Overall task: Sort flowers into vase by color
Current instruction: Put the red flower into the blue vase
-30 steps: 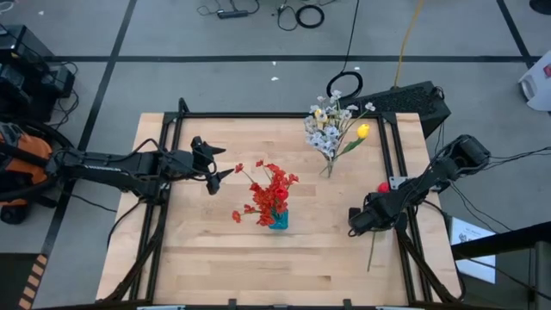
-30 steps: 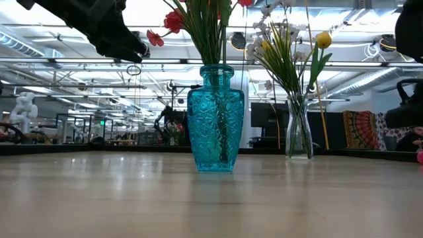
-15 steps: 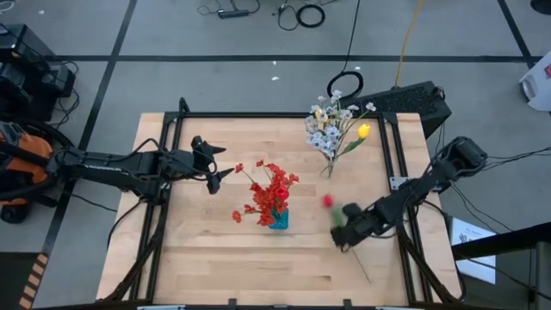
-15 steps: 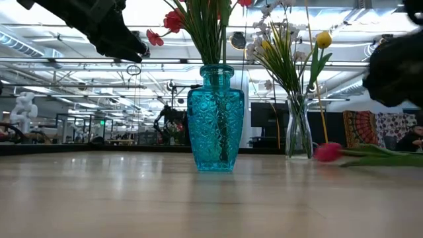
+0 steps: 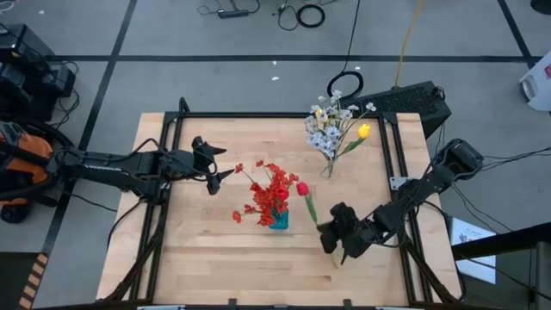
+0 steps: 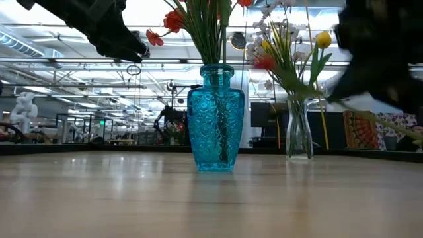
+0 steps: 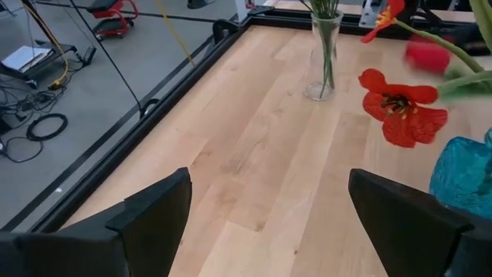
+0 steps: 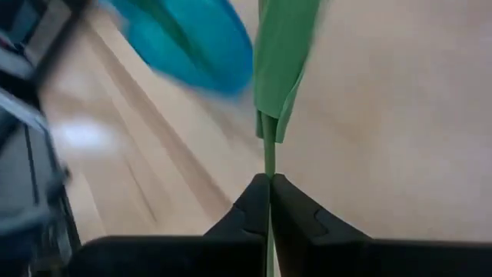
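A blue glass vase [image 5: 278, 220] holds several red flowers [image 5: 274, 195] near the table's middle. At the far right stands a clear vase [image 5: 328, 166] with whitish blossoms and a yellow tulip [image 5: 363, 131]. My right gripper [image 5: 331, 237] is just right of the blue vase, shut on a red tulip [image 5: 301, 188] whose bud sits beside the red flowers. My left gripper [image 5: 220, 173] hangs open above the table, left of the blue vase [image 7: 465, 173], with nothing between its fingers [image 7: 154, 209]. My right gripper pinches the red tulip's thin green stem [image 8: 269, 165] between its two fingertips, just below a green leaf [image 8: 283, 54]. The fingers come from the table's right and near side, pointing toward the blue vase [image 8: 184, 38]. The tulip is lifted clear of the table, and its stem slants up to the bud [image 6: 264, 63].
A black frame rail [image 5: 392, 146] runs along the table's edges. Bare wood lies at the table's near side [image 5: 250, 267] and far left [image 5: 224, 133]. Cables lie on the floor beyond the far edge.
My right gripper has gone from the table's right edge toward the blue vase, carrying the red tulip. The tulip lay flat on the table by the right rail. It is now lifted clear and tipped up, its bud beside the red flowers.
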Controlling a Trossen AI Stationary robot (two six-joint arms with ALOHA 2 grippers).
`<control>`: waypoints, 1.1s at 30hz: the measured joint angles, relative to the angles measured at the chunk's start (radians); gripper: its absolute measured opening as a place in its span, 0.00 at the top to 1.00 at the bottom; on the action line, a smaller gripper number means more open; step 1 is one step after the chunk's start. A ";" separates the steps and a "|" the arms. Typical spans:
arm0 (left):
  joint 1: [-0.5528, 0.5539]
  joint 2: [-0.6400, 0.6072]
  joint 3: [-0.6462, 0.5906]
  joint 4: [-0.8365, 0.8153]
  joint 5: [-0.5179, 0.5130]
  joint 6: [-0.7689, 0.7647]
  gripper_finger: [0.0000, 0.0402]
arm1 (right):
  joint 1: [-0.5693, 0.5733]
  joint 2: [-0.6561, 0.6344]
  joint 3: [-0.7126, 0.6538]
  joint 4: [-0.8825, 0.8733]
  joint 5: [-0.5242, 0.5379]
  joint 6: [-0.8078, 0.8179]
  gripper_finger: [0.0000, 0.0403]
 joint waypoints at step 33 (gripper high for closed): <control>0.000 0.005 0.000 0.005 0.009 0.000 0.12 | -0.132 0.172 0.407 0.666 0.441 -1.332 1.00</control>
